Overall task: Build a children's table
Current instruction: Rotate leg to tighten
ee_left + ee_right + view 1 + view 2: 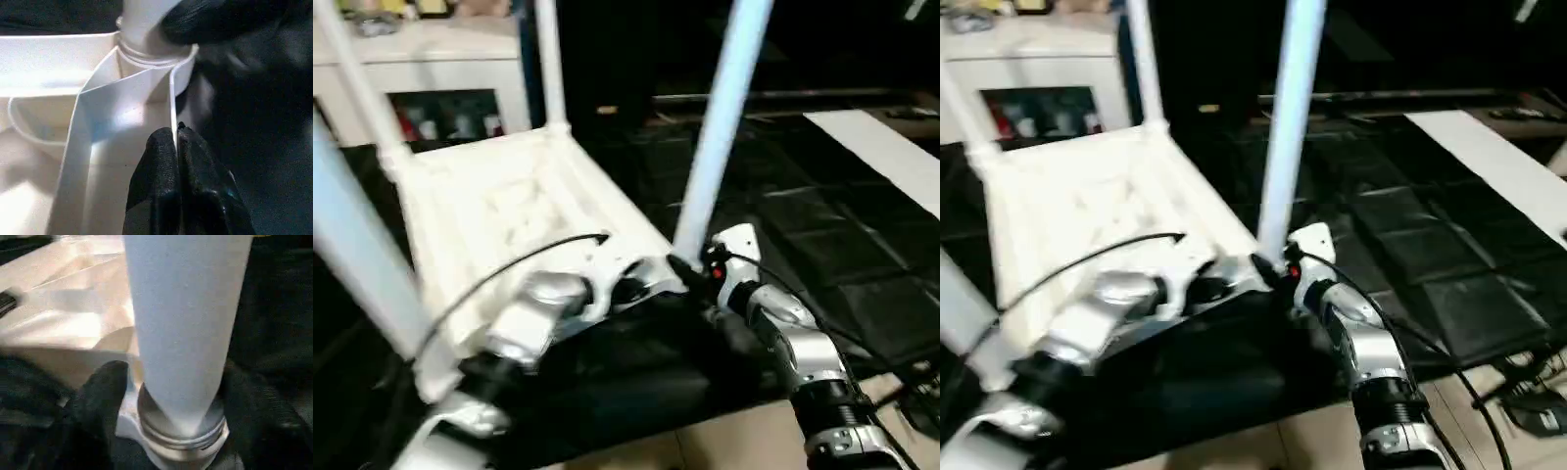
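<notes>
The white children's table (499, 206) lies upside down on a black mat, ribbed underside up, with tube legs standing in its corner sockets. The near right leg (720, 127) rises from the corner closest to my hands. My right gripper (690, 269) reaches its base, and in the right wrist view its black fingers (102, 396) stand on either side of the tube just above the socket collar (181, 431), open, with a sliver of gap. My left gripper (175, 142) is shut on the thin rim wall (172, 98) of the table beside that same socket.
A white cabinet (421, 49) with glass doors stands behind the table at the back left. A white board (891, 157) lies at the right of the black mat (822, 245). Tan floor (744, 441) and cables (1528, 411) show at the near edge.
</notes>
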